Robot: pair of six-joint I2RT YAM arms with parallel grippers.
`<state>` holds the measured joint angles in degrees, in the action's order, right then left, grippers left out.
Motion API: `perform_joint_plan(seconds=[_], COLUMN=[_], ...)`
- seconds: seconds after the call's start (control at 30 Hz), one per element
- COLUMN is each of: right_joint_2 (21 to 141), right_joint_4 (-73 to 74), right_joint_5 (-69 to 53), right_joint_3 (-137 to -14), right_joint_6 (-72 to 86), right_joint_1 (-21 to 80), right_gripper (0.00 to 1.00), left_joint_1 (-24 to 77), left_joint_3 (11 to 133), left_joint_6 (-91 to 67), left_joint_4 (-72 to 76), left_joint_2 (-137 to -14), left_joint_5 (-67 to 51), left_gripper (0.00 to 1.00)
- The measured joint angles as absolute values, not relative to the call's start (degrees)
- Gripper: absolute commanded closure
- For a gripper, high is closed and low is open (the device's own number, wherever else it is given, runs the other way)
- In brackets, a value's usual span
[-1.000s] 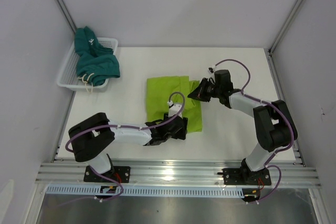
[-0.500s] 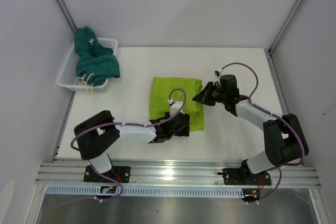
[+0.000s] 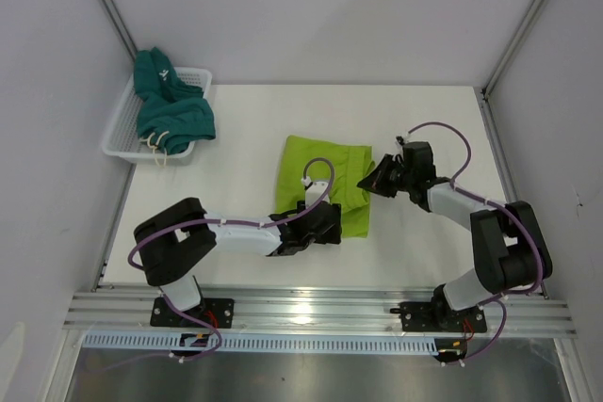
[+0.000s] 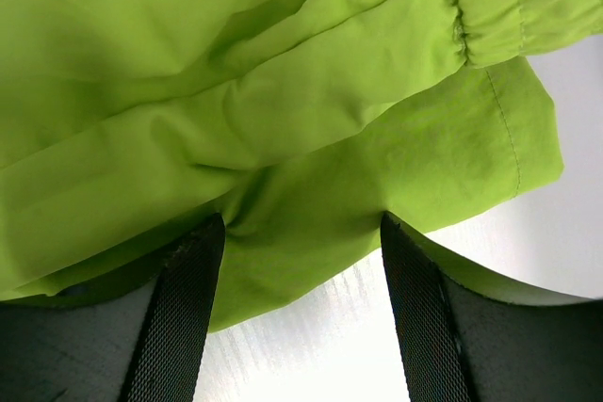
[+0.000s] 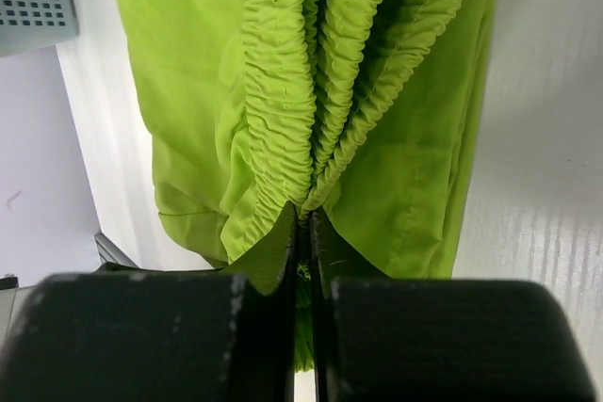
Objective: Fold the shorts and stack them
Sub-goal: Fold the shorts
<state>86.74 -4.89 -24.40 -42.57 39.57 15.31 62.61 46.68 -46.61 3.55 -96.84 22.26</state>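
Right gripper (image 5: 303,221) is pinched tight on the lime green shorts (image 5: 188,91). Its two black jaws press together on the bunched, crinkly waistband (image 5: 283,91). The stretchy band is folded into ridged loops that fan out from the pinch.

Left gripper (image 4: 301,270) has its jaws wide apart and grips nothing. Its black fingers (image 4: 179,317) have a woven look and sit on either side of a loose bit of the smooth, thin cloth. A stitched hem (image 4: 504,129) runs along the edge of that cloth, and soft folds cross it.

From above, the lime green shorts lie in the middle of the table (image 3: 424,120), folded into a rough tall block. The left gripper is at the near edge of the shorts and the right gripper is at their right side. The table top is white, flat and a little shiny.

Well apart from them, at the far left corner, stands a white plastic basket (image 3: 121,129) with walls full of small square holes. The dark teal shorts (image 3: 170,110) are heaped in it in a soft lump and spill over its right rim. A white drawstring (image 3: 158,148) hangs out over the near side.
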Motion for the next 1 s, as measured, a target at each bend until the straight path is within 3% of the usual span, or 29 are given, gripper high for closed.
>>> perform_joint_plan(seconds=[0.73, 1.0], right_joint_2=[88.1, 91.9], right_joint_4=[-11.7, -11.6], right_joint_5=[-13.7, -12.0], right_joint_3=[-33.9, -37.3], right_joint_6=[44.2, 47.1], right_joint_1=[17.3, 16.8], right_gripper=[1.00, 1.00], left_joint_1=[62.4, 62.3], left_joint_3=[47.9, 49.2], left_joint_6=[-46.5, -44.4], left_joint_4=[3.6, -7.4], left_joint_2=[-97.6, -85.6], left_joint_5=[21.0, 15.0], left_gripper=[0.28, 0.22])
